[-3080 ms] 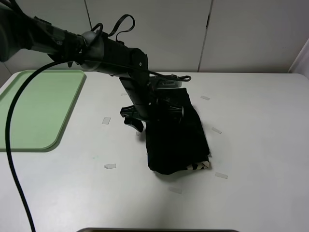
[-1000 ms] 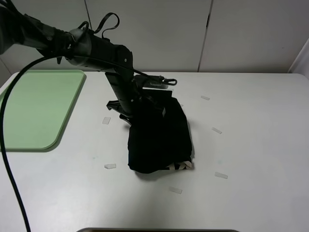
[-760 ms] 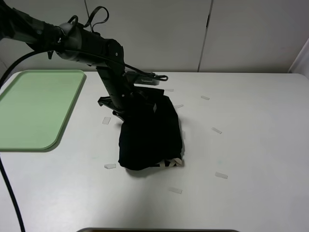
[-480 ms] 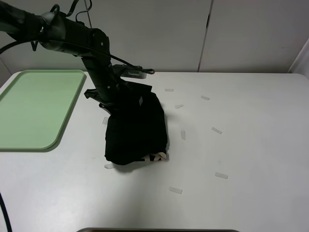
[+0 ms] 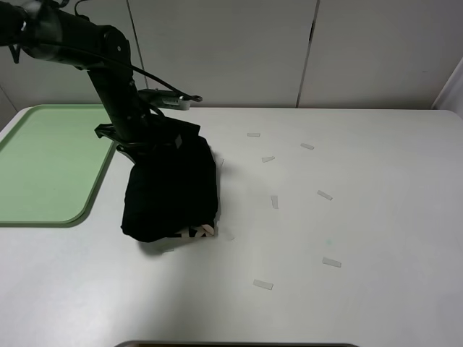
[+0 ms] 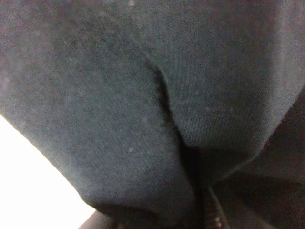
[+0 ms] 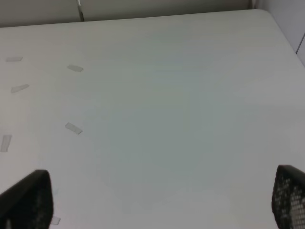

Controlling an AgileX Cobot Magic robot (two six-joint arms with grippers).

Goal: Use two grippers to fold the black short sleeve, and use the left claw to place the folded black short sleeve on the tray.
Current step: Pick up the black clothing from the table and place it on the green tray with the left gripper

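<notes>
From high up, the left gripper (image 5: 148, 137) has its jaws clamped on the top of the black short sleeve (image 5: 171, 191). The soft, light bundle hangs floppy, its bottom on the surface (image 5: 347, 217) just beside the tray (image 5: 43, 163).

The left wrist view shows mostly dark cloth (image 6: 143, 95), pinched near a fold.

The right wrist view shows the right gripper (image 7: 157, 200) with jaws wide apart, holding nothing.

right of table (image 5: 376, 217): bare, tape bits only | tray (image 5: 43, 166): empty | shirt (image 5: 170, 191): beside tray edge

We note a white table (image 5: 362, 217) with small clear tape strips (image 5: 262, 285) scattered right of centre; behind it, pale wall panels (image 5: 217, 50) with vertical seams, evenly lit.
</notes>
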